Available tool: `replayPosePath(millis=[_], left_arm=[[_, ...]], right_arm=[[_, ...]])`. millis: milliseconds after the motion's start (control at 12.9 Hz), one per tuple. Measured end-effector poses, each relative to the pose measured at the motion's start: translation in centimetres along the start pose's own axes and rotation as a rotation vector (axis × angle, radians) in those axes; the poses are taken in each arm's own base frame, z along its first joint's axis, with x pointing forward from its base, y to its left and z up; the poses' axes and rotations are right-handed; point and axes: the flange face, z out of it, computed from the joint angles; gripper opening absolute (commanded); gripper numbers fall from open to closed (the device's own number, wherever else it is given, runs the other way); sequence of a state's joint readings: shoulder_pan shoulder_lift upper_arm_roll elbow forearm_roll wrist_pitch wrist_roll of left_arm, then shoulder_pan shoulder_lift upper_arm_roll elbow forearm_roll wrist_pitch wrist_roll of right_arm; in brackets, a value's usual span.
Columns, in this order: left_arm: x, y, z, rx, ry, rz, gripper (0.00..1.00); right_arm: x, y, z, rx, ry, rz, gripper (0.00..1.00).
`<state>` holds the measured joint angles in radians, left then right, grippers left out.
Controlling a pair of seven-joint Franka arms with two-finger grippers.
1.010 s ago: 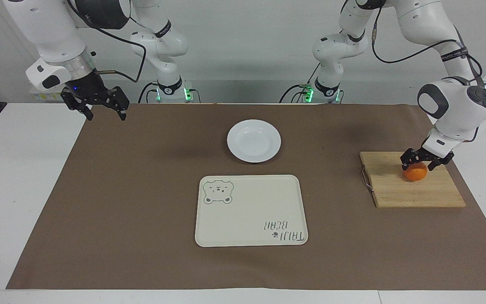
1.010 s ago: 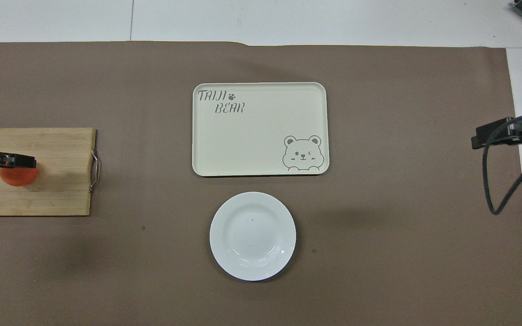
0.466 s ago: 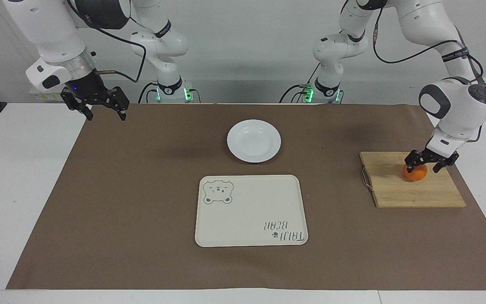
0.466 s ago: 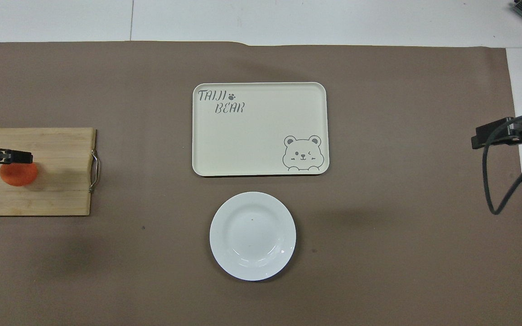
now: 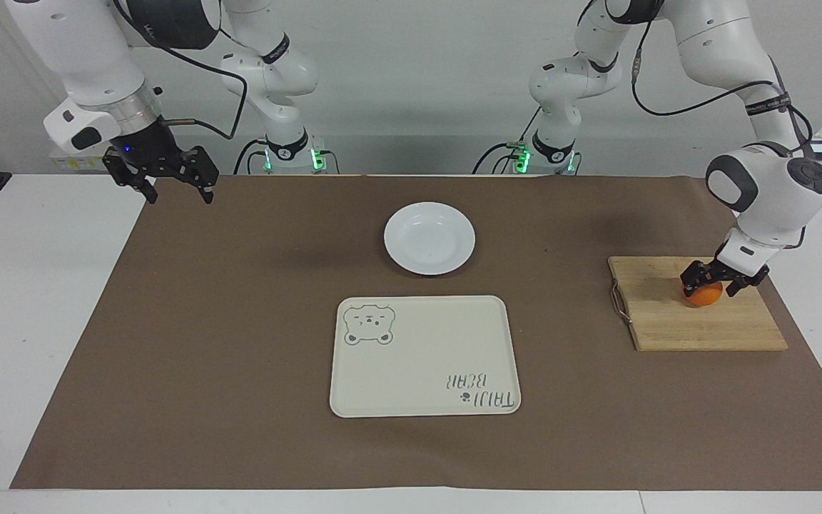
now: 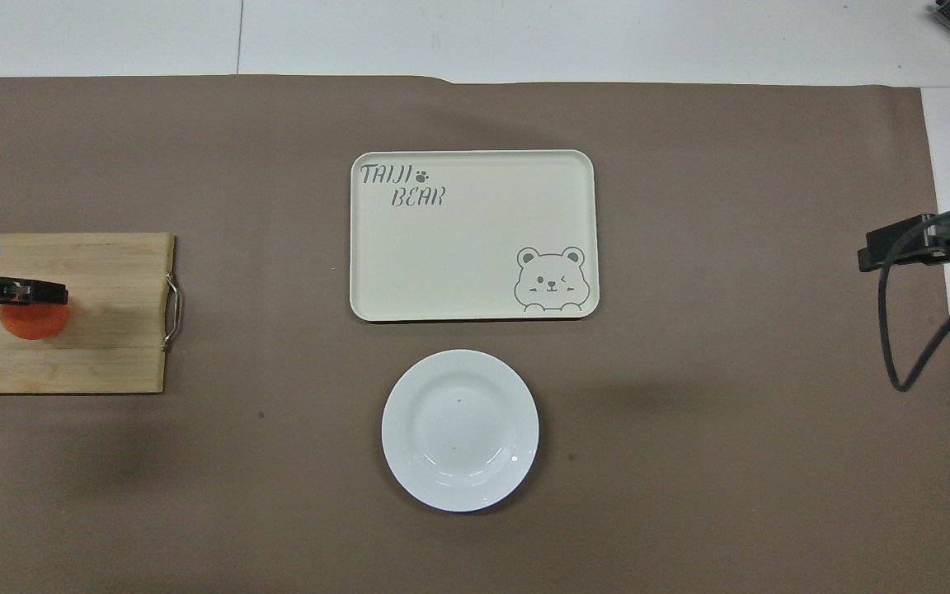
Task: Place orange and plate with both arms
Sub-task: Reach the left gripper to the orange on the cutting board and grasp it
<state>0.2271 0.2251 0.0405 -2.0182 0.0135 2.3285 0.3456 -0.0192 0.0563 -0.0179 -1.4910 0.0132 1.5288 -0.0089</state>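
The orange [image 5: 703,295] [image 6: 30,322] rests on a wooden cutting board [image 5: 696,325] [image 6: 104,330] at the left arm's end of the table. My left gripper [image 5: 711,284] [image 6: 25,293] is down over the orange and open, one finger on each side of the fruit's upper half. I cannot tell whether the fingers touch it. The white plate [image 5: 429,238] [image 6: 460,430] lies bare on the brown mat at mid-table, nearer to the robots than the tray. My right gripper [image 5: 178,191] [image 6: 887,247] waits open in the air over the mat's edge at the right arm's end.
A cream rectangular tray [image 5: 425,357] [image 6: 473,235] with a bear drawing lies just farther from the robots than the plate. The cutting board has a metal handle [image 5: 619,303] [image 6: 171,313] on its tray-facing edge. A brown mat [image 5: 240,343] covers the table.
My left gripper has dropped from just above the orange to straddle it, its wrist swinging a little. The orange, plate and right arm have not moved.
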Motion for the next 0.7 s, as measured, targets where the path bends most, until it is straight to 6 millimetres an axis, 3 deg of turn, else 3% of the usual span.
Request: replayPosePath(millis=[699], left_arm=[[-0.35,0.07,0.35,-0.007,-0.02,-0.001,1.0]], right_arm=[[0.0,0.0,0.0,0.0,0.0,0.0,1.0]])
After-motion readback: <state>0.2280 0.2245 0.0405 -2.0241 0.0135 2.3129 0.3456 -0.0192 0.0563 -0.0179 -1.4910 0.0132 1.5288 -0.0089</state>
